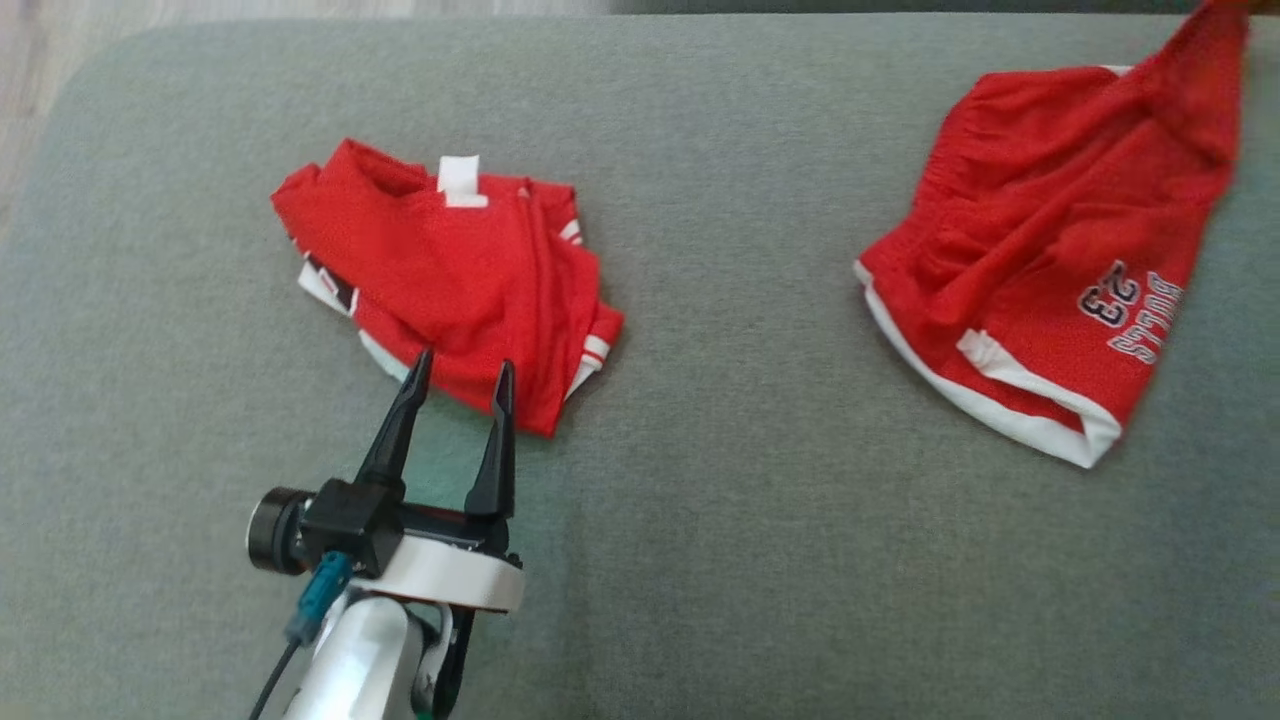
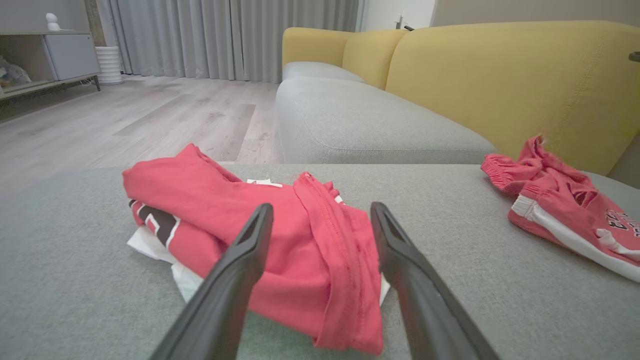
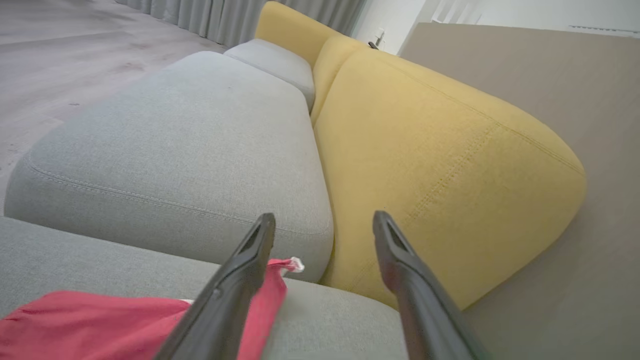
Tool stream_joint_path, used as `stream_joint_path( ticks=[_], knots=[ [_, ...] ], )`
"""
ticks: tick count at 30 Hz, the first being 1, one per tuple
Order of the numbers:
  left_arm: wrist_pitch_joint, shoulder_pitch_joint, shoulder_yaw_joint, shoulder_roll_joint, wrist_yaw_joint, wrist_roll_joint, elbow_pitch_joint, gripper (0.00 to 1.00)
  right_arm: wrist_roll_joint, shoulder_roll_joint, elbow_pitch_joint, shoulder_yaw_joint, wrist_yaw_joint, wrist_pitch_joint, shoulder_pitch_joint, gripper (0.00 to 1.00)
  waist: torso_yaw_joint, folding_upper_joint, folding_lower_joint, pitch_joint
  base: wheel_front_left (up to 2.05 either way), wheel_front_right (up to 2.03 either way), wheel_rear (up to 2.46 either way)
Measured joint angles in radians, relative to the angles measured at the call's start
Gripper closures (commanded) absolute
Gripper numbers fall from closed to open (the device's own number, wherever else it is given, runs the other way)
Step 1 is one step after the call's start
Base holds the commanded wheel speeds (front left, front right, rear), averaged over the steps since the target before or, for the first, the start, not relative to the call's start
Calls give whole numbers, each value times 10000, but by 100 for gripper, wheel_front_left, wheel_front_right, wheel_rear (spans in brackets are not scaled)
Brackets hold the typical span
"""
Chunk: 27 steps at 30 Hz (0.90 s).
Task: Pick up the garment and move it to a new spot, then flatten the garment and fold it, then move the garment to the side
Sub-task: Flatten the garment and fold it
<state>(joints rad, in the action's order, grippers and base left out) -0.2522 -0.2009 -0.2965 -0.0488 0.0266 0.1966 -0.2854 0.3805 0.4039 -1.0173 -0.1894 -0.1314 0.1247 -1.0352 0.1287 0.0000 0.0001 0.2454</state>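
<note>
Head view: two red garments on grey cushion (image 1: pixel 720 520). Crumpled jersey (image 1: pixel 450 280) at 10 o'clock, shorts (image 1: pixel 1040 280) reading "BULLS 23" at 2 o'clock. Left gripper (image 1: pixel 462 370) jaws spread, tips over jersey's near edge. Left wrist view: jersey between spread jaws, shorts at 3 o'clock. Right wrist view: right gripper (image 3: pixel 324 225) jaws spread, shorts at 7 o'clock beside one finger.

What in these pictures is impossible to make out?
1. Head view: the red shorts have a corner running off the top edge; what, if anything, lifts it is cut off.
2. Right wrist view: a finger of the right gripper covers part of the shorts, so contact is unclear.
3. Left wrist view: the folded jersey tucks its print under its own folds.
</note>
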Motion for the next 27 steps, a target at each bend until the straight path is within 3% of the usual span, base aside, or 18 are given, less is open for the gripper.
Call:
stream_joint_path(
  ticks=[8,14,21,27],
  knots=[
    [0,20,121,2,2,-44,-27,0,180,-401,-155,-583,0,274,330,0,-583,0,-1,-592,0,0,0],
    [0,183,232,2,-36,-44,-15,0,-178,-1325,616,-863,0,1068,798,0,-1011,0,-2,-1182,0,0,0],
    [0,700,391,0,-161,-40,42,0,-1705,-2855,3179,-518,0,1262,2612,0,-1384,0,-3,-1843,0,0,0],
    [0,982,439,0,-176,-42,96,0,-3292,-3375,5724,403,0,1267,5537,0,-1608,1,-4,-2252,0,0,0]
  ],
)
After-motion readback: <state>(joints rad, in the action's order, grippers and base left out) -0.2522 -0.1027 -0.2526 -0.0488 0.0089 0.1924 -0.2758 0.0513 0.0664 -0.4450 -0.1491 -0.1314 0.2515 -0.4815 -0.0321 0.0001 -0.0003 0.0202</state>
